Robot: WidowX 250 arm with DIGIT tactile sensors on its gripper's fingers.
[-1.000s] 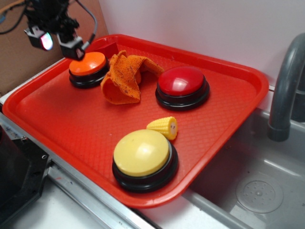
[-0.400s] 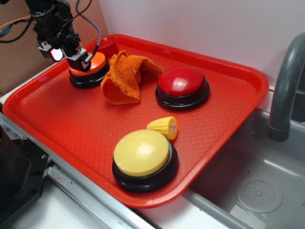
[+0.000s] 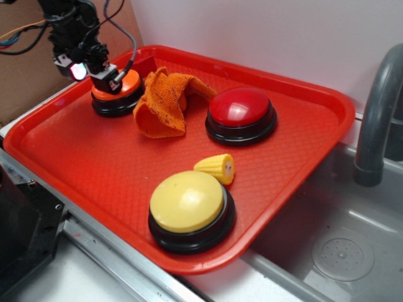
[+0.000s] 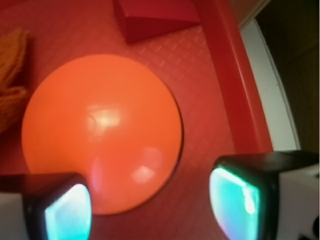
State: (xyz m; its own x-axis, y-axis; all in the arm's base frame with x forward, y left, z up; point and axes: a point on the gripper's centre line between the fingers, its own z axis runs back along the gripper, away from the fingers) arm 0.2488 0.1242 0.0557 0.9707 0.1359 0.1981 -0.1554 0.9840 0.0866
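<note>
While the claw [image 3: 93,75] hangs in the upper left of the outside view with its two fingers spread wide and nothing held between them, the orange button [image 3: 116,95] sits right beneath it, in the far left corner of the red tray [image 3: 75,157]. Seen from the wrist, one finger [image 4: 60,212] at the lower left overlaps the button's dome, and the other finger [image 4: 245,200] at the lower right is over bare tray just beside the button. Whether either finger touches the dome I cannot tell. A crumpled orange cloth [image 3: 164,104] lies just right of the button, with a red button [image 3: 241,113] beyond it. A toy corn cob [image 3: 215,167] touches a yellow button [image 3: 187,204] low in the middle
</note>
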